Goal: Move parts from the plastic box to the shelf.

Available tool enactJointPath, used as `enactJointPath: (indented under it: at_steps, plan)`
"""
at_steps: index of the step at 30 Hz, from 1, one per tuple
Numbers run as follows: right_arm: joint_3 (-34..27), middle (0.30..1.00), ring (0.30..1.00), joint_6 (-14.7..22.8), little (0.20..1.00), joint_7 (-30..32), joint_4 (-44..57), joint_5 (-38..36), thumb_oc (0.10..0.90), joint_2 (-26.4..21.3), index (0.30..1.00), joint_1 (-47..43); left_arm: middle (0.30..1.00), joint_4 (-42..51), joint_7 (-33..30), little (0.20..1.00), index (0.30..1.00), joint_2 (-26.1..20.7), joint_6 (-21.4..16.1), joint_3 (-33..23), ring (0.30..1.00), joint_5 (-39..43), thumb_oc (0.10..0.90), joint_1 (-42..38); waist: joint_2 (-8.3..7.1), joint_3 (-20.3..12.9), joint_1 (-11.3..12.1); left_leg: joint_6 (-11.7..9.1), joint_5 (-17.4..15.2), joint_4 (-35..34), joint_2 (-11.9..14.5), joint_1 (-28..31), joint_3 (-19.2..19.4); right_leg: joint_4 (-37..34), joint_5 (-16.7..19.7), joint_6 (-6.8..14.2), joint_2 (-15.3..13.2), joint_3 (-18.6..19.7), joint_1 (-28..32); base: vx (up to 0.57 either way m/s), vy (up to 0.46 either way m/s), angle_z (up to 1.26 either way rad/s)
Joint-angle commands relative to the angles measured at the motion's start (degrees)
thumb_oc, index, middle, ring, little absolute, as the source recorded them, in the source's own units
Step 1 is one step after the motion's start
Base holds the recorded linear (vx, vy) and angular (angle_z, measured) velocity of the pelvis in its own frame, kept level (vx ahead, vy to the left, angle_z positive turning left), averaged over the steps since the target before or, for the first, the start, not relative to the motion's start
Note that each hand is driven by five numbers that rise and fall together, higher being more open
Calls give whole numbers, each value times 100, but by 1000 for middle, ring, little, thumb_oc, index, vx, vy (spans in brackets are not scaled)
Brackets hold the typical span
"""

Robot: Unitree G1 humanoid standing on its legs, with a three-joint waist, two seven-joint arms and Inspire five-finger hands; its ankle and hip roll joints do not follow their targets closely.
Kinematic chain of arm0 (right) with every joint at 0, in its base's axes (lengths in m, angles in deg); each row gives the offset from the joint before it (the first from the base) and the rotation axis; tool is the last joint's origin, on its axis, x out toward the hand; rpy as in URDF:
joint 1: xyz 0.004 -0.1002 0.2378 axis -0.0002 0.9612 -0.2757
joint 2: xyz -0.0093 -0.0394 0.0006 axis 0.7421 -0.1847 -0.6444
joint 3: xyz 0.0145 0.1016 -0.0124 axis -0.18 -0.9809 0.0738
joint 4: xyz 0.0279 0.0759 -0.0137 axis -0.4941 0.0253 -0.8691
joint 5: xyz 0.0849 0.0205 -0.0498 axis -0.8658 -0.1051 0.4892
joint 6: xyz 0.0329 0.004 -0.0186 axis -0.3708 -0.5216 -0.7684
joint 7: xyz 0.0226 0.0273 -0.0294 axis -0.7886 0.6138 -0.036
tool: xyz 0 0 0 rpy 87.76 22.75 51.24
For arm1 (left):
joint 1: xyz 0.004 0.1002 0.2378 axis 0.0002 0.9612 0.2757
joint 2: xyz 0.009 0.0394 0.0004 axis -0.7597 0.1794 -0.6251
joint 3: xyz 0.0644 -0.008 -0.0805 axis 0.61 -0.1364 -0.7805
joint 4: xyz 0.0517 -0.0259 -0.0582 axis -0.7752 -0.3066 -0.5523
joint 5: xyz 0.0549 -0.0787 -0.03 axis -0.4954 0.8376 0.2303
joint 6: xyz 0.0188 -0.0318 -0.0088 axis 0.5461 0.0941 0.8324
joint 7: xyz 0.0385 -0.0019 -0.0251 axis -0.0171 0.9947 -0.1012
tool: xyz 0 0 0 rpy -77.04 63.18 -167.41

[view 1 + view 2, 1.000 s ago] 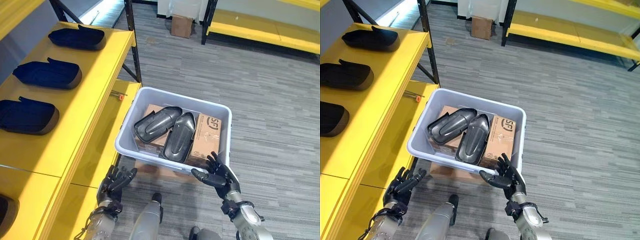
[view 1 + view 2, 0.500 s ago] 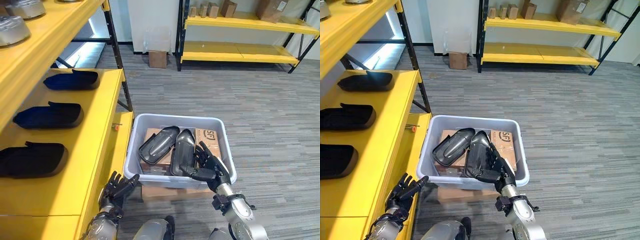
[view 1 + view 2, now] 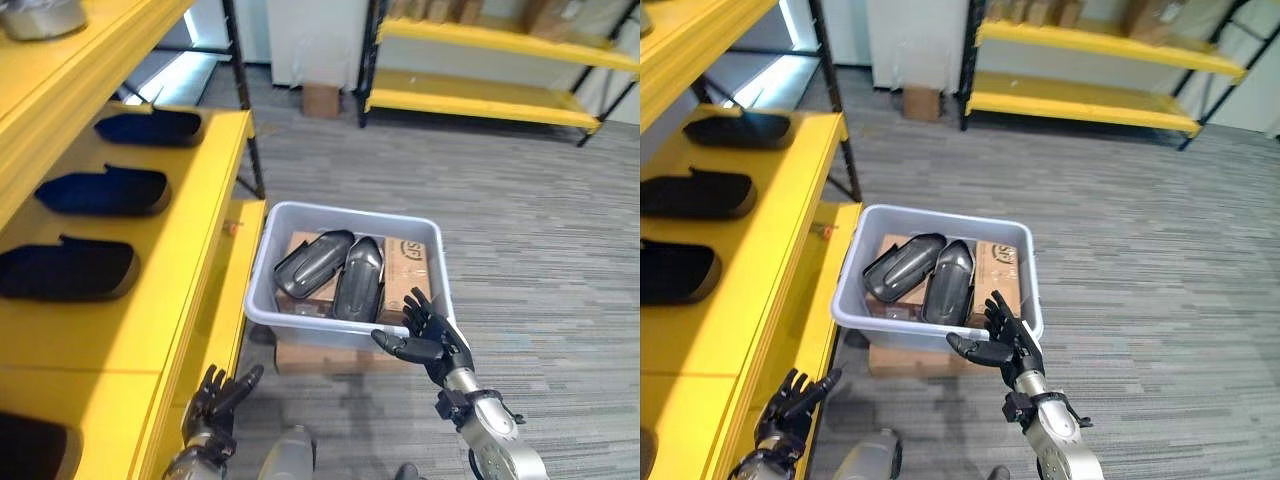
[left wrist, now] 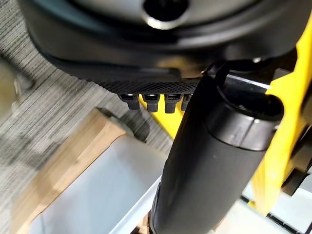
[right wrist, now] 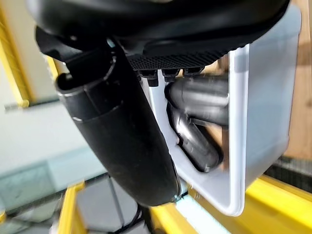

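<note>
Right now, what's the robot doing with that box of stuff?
The robot stands over a grey plastic box on a cardboard box beside a yellow shelf. Two dark parts lie in the box on cardboard. Its right hand is open at the box's near rim, holding nothing. Its left hand hangs open, low by the shelf. More dark parts sit on the shelf.

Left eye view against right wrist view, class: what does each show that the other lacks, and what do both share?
Left eye alone: dark parts lying on the yellow shelf, the left hand low beside it, and a cardboard box inside the plastic box. Right wrist alone: a close look along the right hand, fingers straight. Both: the plastic box holding two grey parts.
</note>
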Motion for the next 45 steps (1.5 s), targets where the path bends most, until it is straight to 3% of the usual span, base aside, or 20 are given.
enactJointPath:
  at_steps: [1,11,21,26,29,31,33,34,35,36,37,38,39,40,42,43,45]
  plan:
    - [-98,1000,1000,654,1000,-123,391,-205,900,-124,1000,-632,1000,660,144,1000,1000,-78,-423,-11,1000,71,900,-154,235,-218,40,-195,682,-1462,832,614,-282,77,-133,101,10,-162,54,78,-96,5]
    - [-475,1000,1000,885,1000,-50,597,80,900,-352,1000,-815,1000,626,178,1000,1000,-1,-493,-85,1000,104,900,-88,364,-201,46,-300,904,-1728,1001,541,-326,122,-295,17,119,-310,35,49,-33,10]
    - [-672,1000,1000,919,1000,97,641,376,900,-539,1000,-995,1000,615,253,1000,1000,-2,-440,-20,1000,100,900,-76,326,-199,123,-343,1123,-2116,1052,549,-337,-238,-201,46,201,-478,149,37,-6,8]
    - [-573,1000,1000,895,1000,98,601,356,900,-462,1000,-1010,1000,567,228,1000,1000,2,-461,-74,1000,105,900,-78,282,-205,180,-299,1019,-2044,952,577,-346,-469,-73,99,162,-428,270,20,46,0]
    - [-406,1000,1000,883,1000,16,553,319,900,-360,1000,-1144,1000,564,235,1000,1000,7,-491,-225,1000,106,900,1,237,-190,347,-169,673,-1655,613,622,-357,-584,172,236,-113,-299,428,42,234,-6]
    - [-376,1000,1000,845,1000,7,575,358,900,-247,1000,-1118,1000,491,266,1000,1000,-70,-478,-215,1000,72,900,-22,232,-155,398,33,371,-1328,216,623,-396,-212,329,372,-522,-212,437,28,333,-8]
    - [-404,1000,1000,833,1000,-9,607,401,900,-228,1000,-1052,1000,474,280,1000,1000,-92,-457,-220,1000,27,900,0,223,-135,379,125,311,-1239,54,621,-428,39,471,409,-682,-153,395,19,227,21]
    - [-413,1000,1000,833,1000,0,668,426,900,-184,1000,-990,1000,468,286,1000,1000,-124,-453,-184,1000,-26,900,-8,219,-130,342,242,280,-1196,-125,596,-474,336,651,442,-859,-49,296,38,518,27]
    - [-442,1000,1000,842,1000,60,777,498,900,-75,1000,-847,1000,493,270,1000,1000,-183,-426,-106,1000,-125,900,-18,293,-82,221,481,204,-1145,-457,684,-523,1151,1187,404,-1129,301,29,26,432,25]
    - [-443,1000,1000,841,1000,60,778,498,900,-74,1000,-848,1000,493,269,1000,1000,-183,-426,-106,1000,-125,900,-20,281,-95,216,489,220,-1152,-473,665,-523,1150,1196,408,-1144,302,10,9,439,42]
    - [-448,1000,1000,860,1000,104,791,529,900,-47,1000,-837,1000,487,254,1000,1000,-217,-425,-53,1000,-164,900,-66,380,9,125,571,212,-1076,-563,711,-577,1601,1316,342,-1064,608,-178,-52,252,111]
    - [-439,1000,1000,874,1000,132,789,508,900,-23,1000,-842,1000,504,248,1000,1000,-250,-422,-33,1000,-186,900,-111,472,92,79,612,226,-1048,-574,726,-587,1863,1199,268,-929,786,-427,-24,335,102]
    - [-401,1000,1000,891,1000,170,756,547,900,10,1000,-888,1000,521,258,1000,1000,-302,-401,23,1000,-229,900,-166,531,133,33,640,195,-1062,-615,794,-638,1700,1021,213,-738,965,-630,-6,194,57]
    - [-400,1000,1000,892,1000,170,755,548,900,10,1000,-889,1000,522,258,1000,1000,-302,-401,22,1000,-229,900,-166,537,137,37,636,190,-1062,-605,800,-636,1694,1020,209,-728,963,-622,54,87,-21]
    - [-388,1000,1000,879,1000,171,739,538,900,-1,1000,-970,1000,563,283,1000,1000,-344,-390,-4,1000,-181,900,-152,515,179,74,536,147,-1137,-588,874,-686,623,1019,257,-798,741,-504,86,-85,4]
    - [-362,1000,1000,878,1000,167,696,509,900,13,1000,-1060,1000,571,303,1000,1000,-368,-382,0,1000,-139,900,-170,483,205,93,454,121,-1170,-539,872,-707,-36,1248,378,-914,620,-473,105,-197,18]
    - [-361,1000,1000,882,1000,227,685,628,900,-4,1000,-1171,1000,530,323,1000,1000,-392,-385,1,1000,-122,900,-224,464,240,90,327,69,-1215,-410,867,-785,-851,1381,488,-943,743,-566,107,-202,-5]
